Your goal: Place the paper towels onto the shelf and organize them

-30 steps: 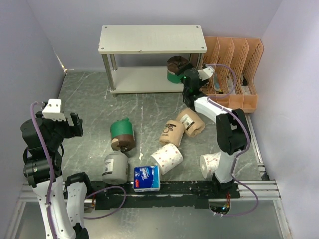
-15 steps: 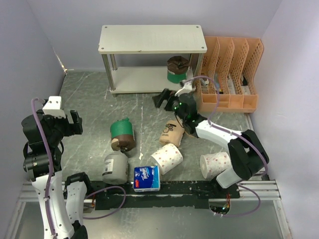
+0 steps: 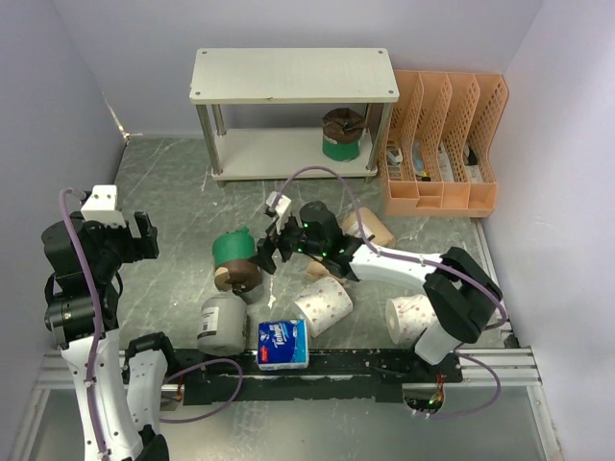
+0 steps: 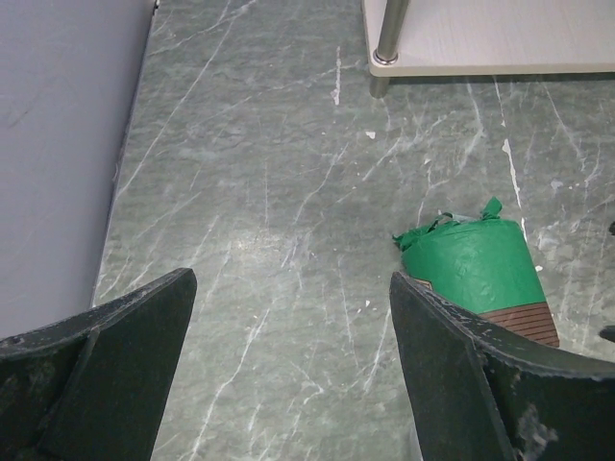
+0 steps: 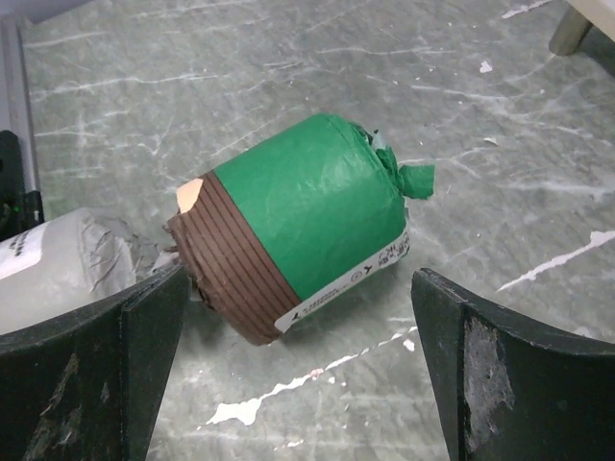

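On veined grey tabletop (image 5: 288,58), crinkly green-and-brown cylindrical roll (image 5: 298,226), one end twisted

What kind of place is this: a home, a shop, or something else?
Probably a robot test cell, not a home: plain grey walls box in a marbled grey tabletop, and a white left arm and right arm are bolted at its edge.

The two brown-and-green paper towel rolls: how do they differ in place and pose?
The shelf roll stands on end on the shelf's lower board; the table roll lies on its side on the table. The open right gripper faces the table roll, not the shelf roll. Both wear the same brown-and-green wrapping.
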Controlling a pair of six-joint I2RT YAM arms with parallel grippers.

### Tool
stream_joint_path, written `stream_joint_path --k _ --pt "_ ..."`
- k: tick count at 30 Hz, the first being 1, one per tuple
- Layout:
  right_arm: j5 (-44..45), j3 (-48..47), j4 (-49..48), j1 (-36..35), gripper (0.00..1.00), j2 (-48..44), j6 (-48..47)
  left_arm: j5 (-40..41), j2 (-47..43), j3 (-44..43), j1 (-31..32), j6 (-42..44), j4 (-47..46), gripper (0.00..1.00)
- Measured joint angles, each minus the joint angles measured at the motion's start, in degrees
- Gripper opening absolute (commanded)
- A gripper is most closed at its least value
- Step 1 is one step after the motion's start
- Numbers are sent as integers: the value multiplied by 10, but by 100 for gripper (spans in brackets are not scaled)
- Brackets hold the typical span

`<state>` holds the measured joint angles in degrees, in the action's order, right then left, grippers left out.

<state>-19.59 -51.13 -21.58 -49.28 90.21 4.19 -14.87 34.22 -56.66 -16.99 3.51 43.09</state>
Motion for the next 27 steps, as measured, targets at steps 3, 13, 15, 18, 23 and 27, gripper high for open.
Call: stream_joint_path --k 3,13,15,18,23,27 --pt "7 -30 14 -14 96 31 -18 3 -5 0 0 -1 0 93" --pt "73 -59 57 -97 94 92 -58 5 -13 0 -1 -1 0 94" --pt "84 -62 62 -99 93 95 -61 5 -13 0 -1 -1 0 93" --pt "102 -70 66 -100 89 99 -67 5 -13 0 -1 -1 0 94" --pt "135 -99 71 -106 83 123 -78 5 -13 0 -1 -1 0 94" --pt "162 -126 78 -112 73 149 -85 5 -13 0 -1 -1 0 94"
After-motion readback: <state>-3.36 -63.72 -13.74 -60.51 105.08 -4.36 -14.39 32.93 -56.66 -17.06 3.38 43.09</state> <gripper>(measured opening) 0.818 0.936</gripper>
